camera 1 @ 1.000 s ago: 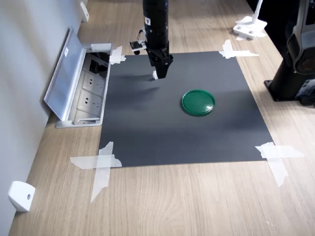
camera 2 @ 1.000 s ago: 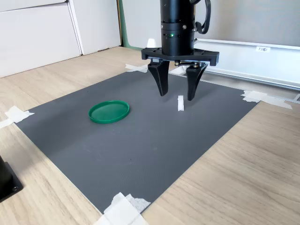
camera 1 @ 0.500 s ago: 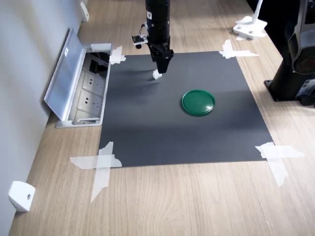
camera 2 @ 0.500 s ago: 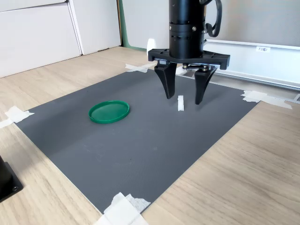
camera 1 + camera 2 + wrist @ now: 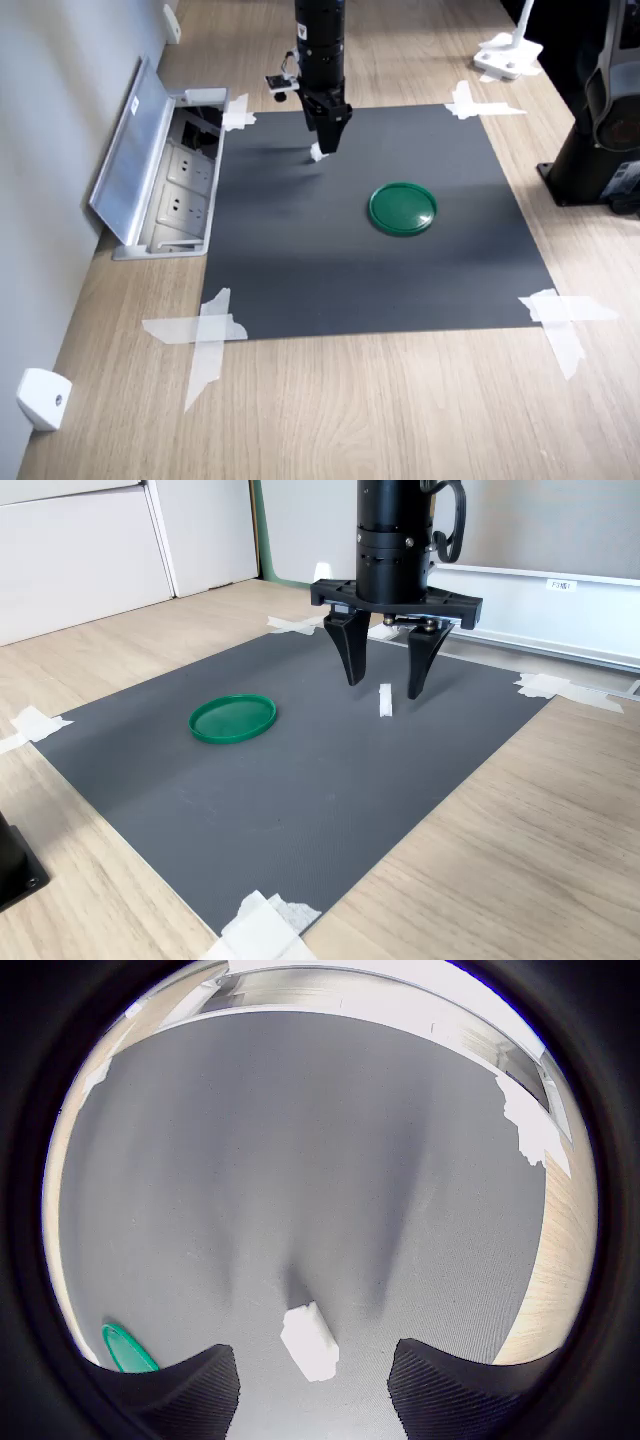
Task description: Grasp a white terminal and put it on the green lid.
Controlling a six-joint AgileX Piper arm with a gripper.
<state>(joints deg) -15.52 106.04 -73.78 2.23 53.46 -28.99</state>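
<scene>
White terminal (image 5: 385,701) — tiny blocky plastic bit, stands upright on dark grey mat (image 5: 300,780), matte w/ fine grain. Gripper (image 5: 381,688) hangs just above it, black tapered fingers (image 5: 350,652) spread wide, one each side, nothing pinched. Wrist view: terminal (image 5: 310,1341) sits between ribbed finger pads (image 5: 175,1392), not touching either. Green lid (image 5: 402,208) — flat round glossy disc w/ raised rim — lies well apart on same mat, toward first exterior view's right. Mat corners held w/ white tape strips (image 5: 205,335) on wood-grain table (image 5: 380,410).
</scene>
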